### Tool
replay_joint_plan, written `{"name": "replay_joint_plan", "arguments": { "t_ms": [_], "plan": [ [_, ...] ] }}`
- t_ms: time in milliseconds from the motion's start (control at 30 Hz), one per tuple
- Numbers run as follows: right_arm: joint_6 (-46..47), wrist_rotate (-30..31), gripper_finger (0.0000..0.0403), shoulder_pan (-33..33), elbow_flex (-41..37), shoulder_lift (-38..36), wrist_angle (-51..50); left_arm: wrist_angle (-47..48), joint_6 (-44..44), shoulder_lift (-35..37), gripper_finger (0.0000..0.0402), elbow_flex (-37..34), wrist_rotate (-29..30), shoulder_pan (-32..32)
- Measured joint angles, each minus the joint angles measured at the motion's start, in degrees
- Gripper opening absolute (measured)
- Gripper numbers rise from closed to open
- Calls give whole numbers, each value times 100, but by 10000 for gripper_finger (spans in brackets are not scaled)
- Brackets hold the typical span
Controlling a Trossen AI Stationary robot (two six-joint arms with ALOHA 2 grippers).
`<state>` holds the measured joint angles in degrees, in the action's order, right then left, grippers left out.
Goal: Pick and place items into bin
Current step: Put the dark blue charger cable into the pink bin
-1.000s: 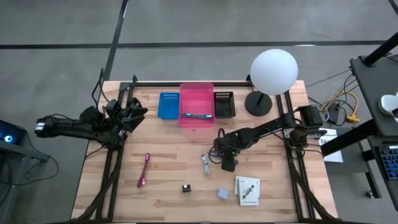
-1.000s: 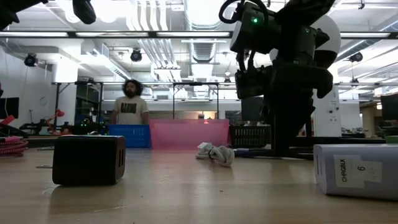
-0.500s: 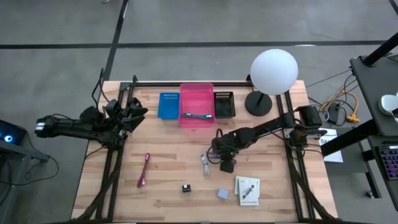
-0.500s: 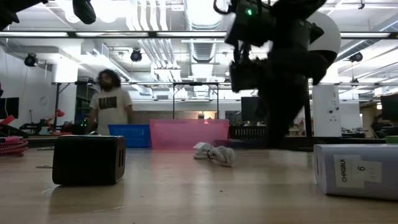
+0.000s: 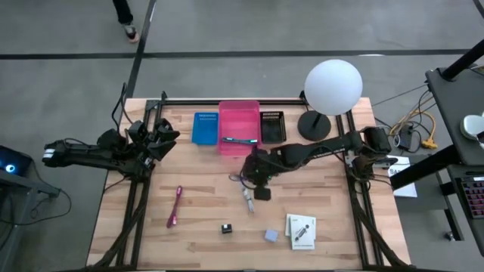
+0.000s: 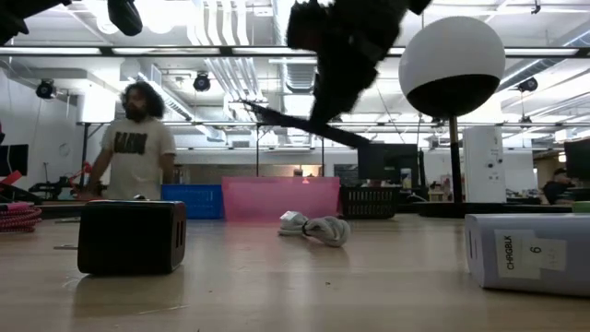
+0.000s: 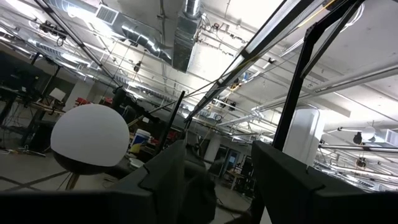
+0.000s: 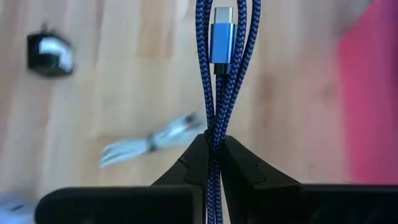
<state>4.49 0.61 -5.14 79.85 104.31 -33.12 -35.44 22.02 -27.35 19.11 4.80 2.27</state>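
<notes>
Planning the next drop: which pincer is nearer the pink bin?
Right. The right pincer, shut on a blue braided cable, hangs just in front of the pink bin. The left pincer waits farther off, to the bin's left.

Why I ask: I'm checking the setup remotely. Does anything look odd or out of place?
Nothing looks spilled or damaged. The right gripper is shut on a folded blue braided cable, above the table near the pink bin. A person stands beyond the table.

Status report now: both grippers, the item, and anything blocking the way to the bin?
Right gripper shut on blue braided cable, above table near pink bin. Left gripper parked at left edge. Path looks free.
</notes>
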Motion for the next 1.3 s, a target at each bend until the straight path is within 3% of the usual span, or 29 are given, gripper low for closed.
{"name": "replay_joint_plan", "arguments": {
  "t_ms": [200,433,567,800,1133,1300],
  "plan": [
    [-944,981,16,431,299,-4,50,-1,2,0,171,0,1,-1],
    [-1119,2362,15,1052,396,-4,615,-2,2,0,171,0,1,1],
    [-896,2205,15,1446,399,-4,1310,-2,2,0,171,0,6,1],
    [-183,979,15,2042,397,-7,1930,-2,2,0,171,-2,17,0],
    [-317,832,16,2330,397,-6,2056,-2,2,0,171,-2,31,-1],
    [-316,832,36,2332,396,-7,2247,-3,2,0,171,-2,39,-1]
  ]
}}
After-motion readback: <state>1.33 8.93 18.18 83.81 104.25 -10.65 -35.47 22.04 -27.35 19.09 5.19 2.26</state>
